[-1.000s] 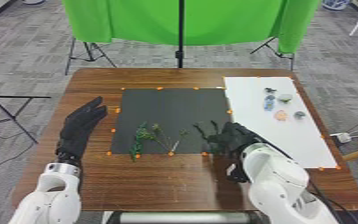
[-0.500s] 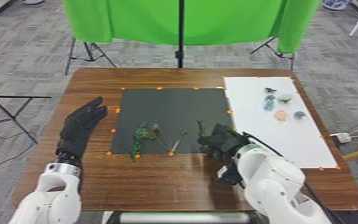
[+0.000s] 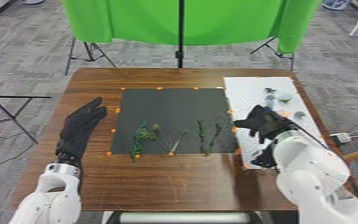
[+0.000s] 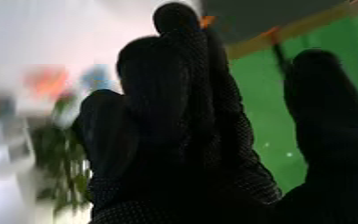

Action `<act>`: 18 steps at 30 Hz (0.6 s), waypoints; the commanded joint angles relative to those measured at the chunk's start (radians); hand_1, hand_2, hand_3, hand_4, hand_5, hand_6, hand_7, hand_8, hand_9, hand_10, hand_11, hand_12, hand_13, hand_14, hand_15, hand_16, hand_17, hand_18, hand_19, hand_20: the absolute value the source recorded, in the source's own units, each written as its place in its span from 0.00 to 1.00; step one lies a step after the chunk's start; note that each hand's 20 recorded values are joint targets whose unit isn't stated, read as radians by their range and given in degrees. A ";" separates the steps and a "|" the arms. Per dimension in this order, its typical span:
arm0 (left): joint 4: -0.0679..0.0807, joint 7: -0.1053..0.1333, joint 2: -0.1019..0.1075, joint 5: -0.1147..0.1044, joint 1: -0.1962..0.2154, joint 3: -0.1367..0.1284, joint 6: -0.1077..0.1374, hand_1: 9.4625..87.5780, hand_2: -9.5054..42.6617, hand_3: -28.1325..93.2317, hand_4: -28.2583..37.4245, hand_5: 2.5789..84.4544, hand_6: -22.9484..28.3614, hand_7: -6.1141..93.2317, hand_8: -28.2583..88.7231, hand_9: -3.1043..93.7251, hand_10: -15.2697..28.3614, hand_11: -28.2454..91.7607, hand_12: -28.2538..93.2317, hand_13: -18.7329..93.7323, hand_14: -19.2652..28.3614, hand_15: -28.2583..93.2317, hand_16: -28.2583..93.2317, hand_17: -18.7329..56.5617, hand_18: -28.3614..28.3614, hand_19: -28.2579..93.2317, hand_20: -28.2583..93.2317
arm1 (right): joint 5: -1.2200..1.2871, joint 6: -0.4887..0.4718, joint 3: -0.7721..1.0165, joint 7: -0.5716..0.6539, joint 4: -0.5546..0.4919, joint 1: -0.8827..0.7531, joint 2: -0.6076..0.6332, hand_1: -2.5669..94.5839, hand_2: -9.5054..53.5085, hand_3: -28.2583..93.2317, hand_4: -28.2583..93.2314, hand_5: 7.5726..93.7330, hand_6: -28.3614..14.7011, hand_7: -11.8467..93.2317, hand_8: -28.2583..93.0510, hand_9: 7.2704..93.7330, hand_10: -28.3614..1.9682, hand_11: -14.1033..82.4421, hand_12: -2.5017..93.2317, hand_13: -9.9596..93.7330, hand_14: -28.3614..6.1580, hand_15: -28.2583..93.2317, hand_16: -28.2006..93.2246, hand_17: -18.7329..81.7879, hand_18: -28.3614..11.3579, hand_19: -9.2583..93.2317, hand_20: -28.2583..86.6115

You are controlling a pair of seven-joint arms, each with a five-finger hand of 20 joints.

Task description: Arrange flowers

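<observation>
Flowers [image 3: 285,98] lie on the white sheet [image 3: 245,89], just beyond my right hand [image 3: 264,120], the nearer, with my left hand [image 3: 81,121] also open and empty.

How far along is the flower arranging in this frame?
Looks done: green stems lie across the near part of the dark mat. In hand: nothing visible; the open right hand is over the white sheet. Probably left: adding the small blooms on that sheet, such as the blue one, to the stems.
</observation>
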 commanded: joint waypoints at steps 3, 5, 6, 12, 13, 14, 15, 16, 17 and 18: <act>-0.004 0.001 -0.006 0.003 0.009 0.003 0.000 0.23 0.04 0.75 0.20 0.51 0.53 0.16 0.20 0.48 0.66 0.36 0.33 0.45 0.76 0.30 0.28 0.27 0.72 0.27 0.38 | -0.165 0.032 0.055 -0.025 0.177 0.159 0.094 0.35 0.12 0.67 0.17 0.57 0.61 0.20 0.19 0.71 0.32 0.32 0.28 0.87 0.57 0.72 0.51 0.73 0.31 1.00 0.71; -0.007 -0.005 -0.004 0.003 0.023 -0.001 0.005 0.23 0.04 0.75 0.20 0.51 0.53 0.16 0.20 0.48 0.66 0.36 0.33 0.45 0.76 0.30 0.28 0.28 0.72 0.27 0.38 | -0.180 0.060 0.047 -0.039 0.207 0.183 0.091 0.35 0.12 0.66 0.17 0.56 0.61 0.20 0.19 0.71 0.31 0.32 0.28 0.87 0.57 0.72 0.50 0.73 0.32 1.00 0.71; -0.001 -0.008 0.001 0.000 0.014 0.003 0.001 0.23 0.04 0.75 0.20 0.51 0.53 0.16 0.20 0.48 0.66 0.36 0.33 0.45 0.76 0.30 0.28 0.28 0.72 0.27 0.38 | -0.174 0.066 0.042 -0.033 0.223 0.198 0.091 0.35 0.12 0.66 0.17 0.55 0.61 0.20 0.19 0.72 0.31 0.32 0.28 0.87 0.57 0.72 0.50 0.74 0.32 1.00 0.70; 0.001 -0.009 -0.007 0.011 0.001 0.007 -0.004 0.23 0.04 0.75 0.21 0.51 0.53 0.16 0.20 0.48 0.66 0.36 0.33 0.45 0.76 0.30 0.28 0.27 0.72 0.27 0.38 | -0.166 0.038 -0.021 -0.018 0.369 0.358 0.074 0.35 0.15 0.64 0.17 0.60 0.56 0.20 0.18 0.81 0.35 0.35 0.28 0.91 0.62 0.72 0.49 0.77 0.36 1.00 0.70; 0.003 -0.010 0.001 0.006 -0.001 0.012 -0.007 0.23 0.04 0.75 0.21 0.51 0.53 0.16 0.20 0.48 0.66 0.36 0.33 0.45 0.76 0.30 0.28 0.27 0.72 0.27 0.38 | -0.166 0.029 -0.030 -0.014 0.389 0.379 0.070 0.35 0.16 0.64 0.17 0.62 0.55 0.20 0.18 0.82 0.37 0.36 0.28 0.92 0.63 0.72 0.49 0.78 0.37 1.00 0.70; 0.003 -0.010 0.000 0.006 -0.001 0.011 -0.009 0.23 0.04 0.75 0.21 0.51 0.53 0.16 0.20 0.48 0.66 0.36 0.33 0.45 0.76 0.30 0.28 0.27 0.72 0.27 0.38 | -0.159 0.005 -0.037 -0.006 0.410 0.403 0.062 0.35 0.16 0.64 0.17 0.64 0.53 0.20 0.18 0.85 0.38 0.37 0.28 0.93 0.64 0.71 0.49 0.78 0.38 1.00 0.69; 0.001 -0.006 -0.008 0.008 0.001 0.009 -0.004 0.23 0.04 0.75 0.21 0.51 0.53 0.16 0.20 0.48 0.66 0.36 0.33 0.45 0.76 0.30 0.28 0.27 0.72 0.27 0.38 | -0.156 -0.021 -0.044 0.002 0.434 0.429 0.050 0.34 0.16 0.64 0.17 0.68 0.52 0.20 0.18 0.87 0.39 0.38 0.28 0.94 0.65 0.71 0.49 0.80 0.39 1.00 0.69; 0.002 -0.002 -0.012 0.006 -0.002 0.010 -0.001 0.23 0.04 0.75 0.21 0.51 0.53 0.16 0.20 0.48 0.66 0.36 0.33 0.45 0.76 0.30 0.28 0.27 0.72 0.27 0.38 | -0.146 -0.049 -0.049 0.019 0.453 0.452 0.041 0.34 0.16 0.64 0.17 0.72 0.52 0.21 0.18 0.89 0.40 0.39 0.28 0.95 0.65 0.71 0.49 0.81 0.40 1.00 0.69; 0.000 -0.001 -0.014 0.004 -0.001 0.010 0.001 0.23 0.04 0.75 0.21 0.51 0.53 0.16 0.20 0.48 0.66 0.36 0.33 0.45 0.76 0.30 0.28 0.27 0.72 0.27 0.38 | -0.156 -0.060 -0.056 0.018 0.479 0.471 0.031 0.33 0.16 0.64 0.17 0.74 0.52 0.21 0.18 0.91 0.40 0.40 0.29 0.96 0.66 0.70 0.50 0.82 0.41 1.00 0.69; 0.001 -0.002 -0.011 0.004 -0.003 0.012 -0.001 0.23 0.04 0.75 0.21 0.51 0.53 0.16 0.20 0.48 0.66 0.36 0.33 0.45 0.76 0.30 0.28 0.27 0.72 0.27 0.38 | -0.165 -0.072 -0.061 0.023 0.501 0.488 0.024 0.33 0.15 0.63 0.17 0.76 0.52 0.21 0.17 0.92 0.41 0.41 0.29 0.97 0.66 0.70 0.50 0.82 0.41 1.00 0.69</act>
